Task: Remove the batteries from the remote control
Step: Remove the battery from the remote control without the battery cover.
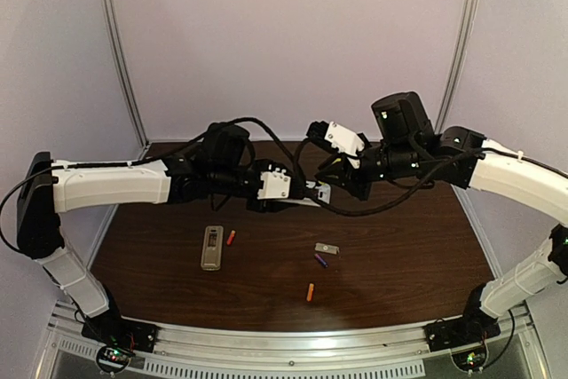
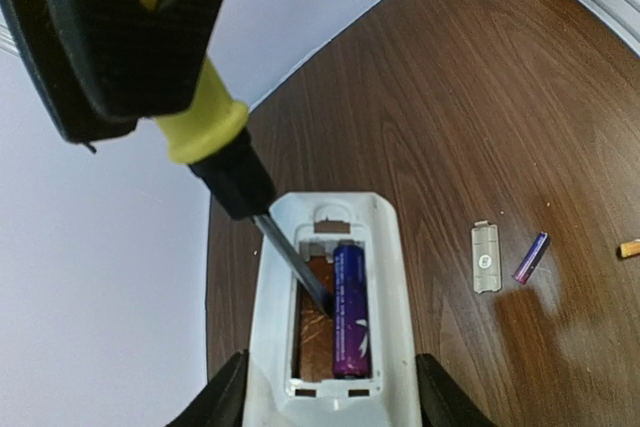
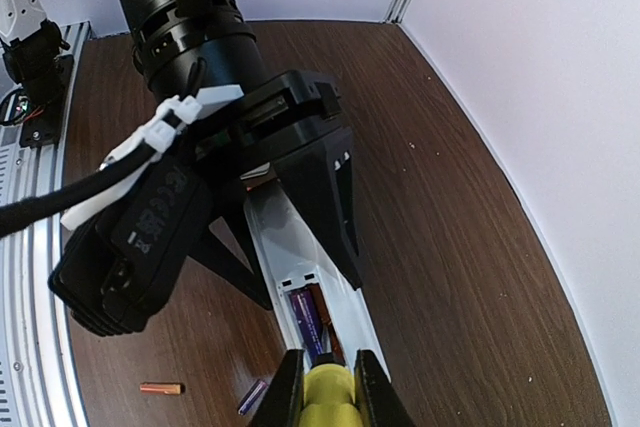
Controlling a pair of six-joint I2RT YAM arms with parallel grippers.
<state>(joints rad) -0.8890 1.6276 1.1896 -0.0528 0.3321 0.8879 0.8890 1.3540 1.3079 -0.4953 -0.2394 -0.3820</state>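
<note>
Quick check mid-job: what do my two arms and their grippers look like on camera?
Both the left arm and right arm have white shell links with black joints. Black cables run along the wrists. The left gripper is black, with wedge-shaped fingers and a white cable clip; the right gripper is black too.

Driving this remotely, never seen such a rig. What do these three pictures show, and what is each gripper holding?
Two robot arms are bolted to a table. The wide picture looks down from above and behind them; the other two come from a camera on each wrist. The left gripper holds a white remote, its battery bay open, one purple battery inside. The right gripper is shut on a yellow-handled screwdriver, its tip in the bay beside that battery. On the table lie a grey remote, a red battery, an orange battery, a loose purple battery and a grey cover plate.
</note>
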